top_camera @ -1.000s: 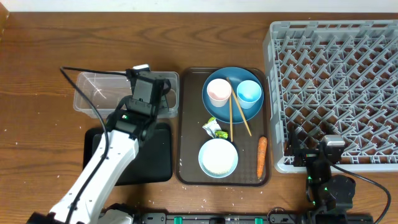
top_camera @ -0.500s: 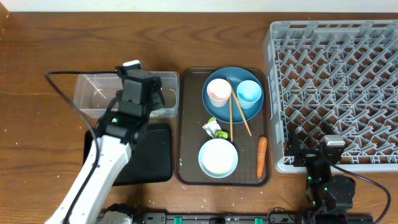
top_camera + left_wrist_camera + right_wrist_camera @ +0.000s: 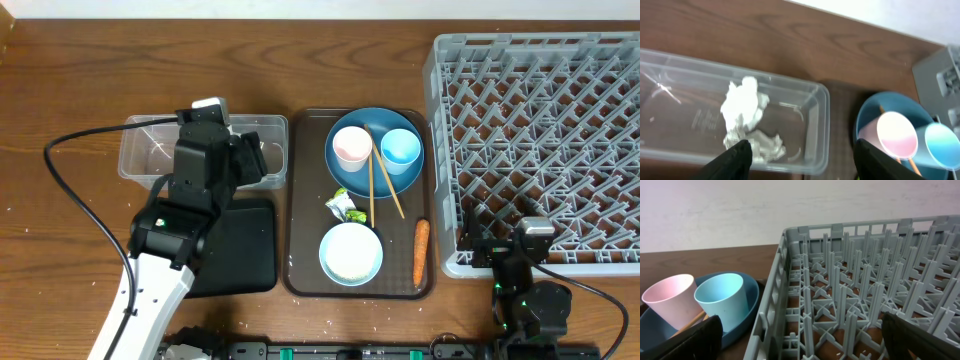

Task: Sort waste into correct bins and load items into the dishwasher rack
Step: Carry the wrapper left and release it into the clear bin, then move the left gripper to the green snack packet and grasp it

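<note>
My left gripper (image 3: 806, 162) hangs open over the clear tub (image 3: 140, 150). A crumpled white tissue (image 3: 745, 107) lies loose on the tub floor (image 3: 685, 115), below the jaws and apart from them. On the brown tray the blue plate (image 3: 378, 122) carries a pink cup (image 3: 351, 147), a light-blue cup (image 3: 400, 148) and chopsticks (image 3: 373, 185). A green-and-white scrap (image 3: 345, 206), a bowl of rice (image 3: 350, 252) and a carrot (image 3: 421, 250) lie nearer the front. My right gripper (image 3: 805, 347) stands open and empty at the front left corner of the grey rack (image 3: 540, 120).
The black tray (image 3: 255, 255) lies in front of the tub, partly under my left arm. The brown serving tray (image 3: 305, 200) sits between the bins and the rack. A black cable (image 3: 70, 200) loops left of the arm. Rice grains dot the rack floor.
My left wrist has risen and turned over the clear tub. The right arm has not moved.
</note>
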Robot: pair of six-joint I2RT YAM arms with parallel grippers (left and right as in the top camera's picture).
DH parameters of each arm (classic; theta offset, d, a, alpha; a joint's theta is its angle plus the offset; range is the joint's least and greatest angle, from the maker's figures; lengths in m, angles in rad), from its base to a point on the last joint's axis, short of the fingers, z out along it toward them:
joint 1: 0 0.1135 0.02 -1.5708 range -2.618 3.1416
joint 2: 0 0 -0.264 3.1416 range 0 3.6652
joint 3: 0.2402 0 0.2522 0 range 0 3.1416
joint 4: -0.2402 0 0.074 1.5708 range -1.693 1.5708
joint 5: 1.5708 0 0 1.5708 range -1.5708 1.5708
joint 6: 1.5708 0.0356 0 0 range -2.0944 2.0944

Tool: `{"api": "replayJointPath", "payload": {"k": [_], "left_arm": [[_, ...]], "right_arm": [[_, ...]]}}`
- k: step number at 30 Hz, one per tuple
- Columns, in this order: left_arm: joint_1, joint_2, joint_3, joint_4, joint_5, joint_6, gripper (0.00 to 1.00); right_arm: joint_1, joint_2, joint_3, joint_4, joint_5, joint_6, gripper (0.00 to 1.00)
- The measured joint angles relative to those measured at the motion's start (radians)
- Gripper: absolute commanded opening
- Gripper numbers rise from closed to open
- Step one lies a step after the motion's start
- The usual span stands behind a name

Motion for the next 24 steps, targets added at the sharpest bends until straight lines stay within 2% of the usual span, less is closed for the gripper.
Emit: {"api": "replayJointPath", "payload": {"k": [9, 17, 24], "left_arm": [[0.0, 0.0, 0.075, -0.13, 0.034, 0.021, 0.76], [-0.011, 0.051, 0.075, -0.206, 0.106, 0.027, 0.77], [-0.169, 0.167, 0.076, -0.231, 0.19, 0.027, 0.77]], "right_arm": [[0.0, 0.0, 0.0, 0.0, 0.0, 0.0, 0.99], [0.0, 0.0, 0.0, 0.0, 0.0, 0.0, 0.99], [0.0, 0.0, 0.0, 0.0, 0.0, 0.0, 0.99]]}}
